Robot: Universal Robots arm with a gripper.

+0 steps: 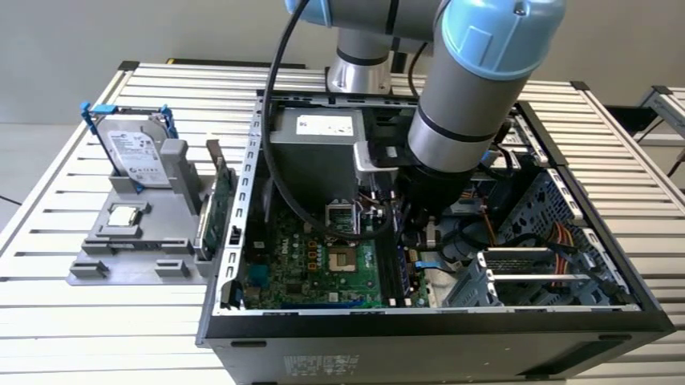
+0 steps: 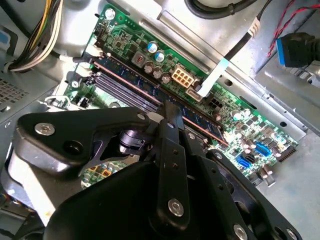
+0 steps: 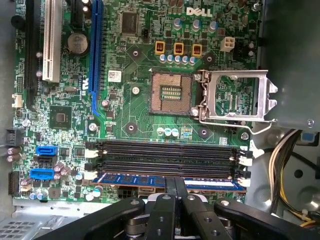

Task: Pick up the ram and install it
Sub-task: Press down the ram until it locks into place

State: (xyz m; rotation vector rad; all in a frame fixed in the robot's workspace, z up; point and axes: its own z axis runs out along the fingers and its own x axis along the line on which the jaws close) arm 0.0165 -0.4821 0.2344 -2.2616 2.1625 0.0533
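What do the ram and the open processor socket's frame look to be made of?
The ram: blue circuit board with dark chips, probably laminate, by its flat printed face. The socket frame: bare metal, bright and reflective, likely stamped steel. The gripper jaws sit on the ram's edge.

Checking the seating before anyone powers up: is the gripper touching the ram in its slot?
Touching. In the first wrist view the gripper meets the top edge of the ram with no gap, jaws closed together.

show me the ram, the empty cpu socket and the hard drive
ram (image 3: 145, 180), first wrist view, on its blue board left of the fingers
empty cpu socket (image 3: 170, 93), first wrist view, on its contact field
hard drive (image 1: 137, 155), exterior view, on its label face
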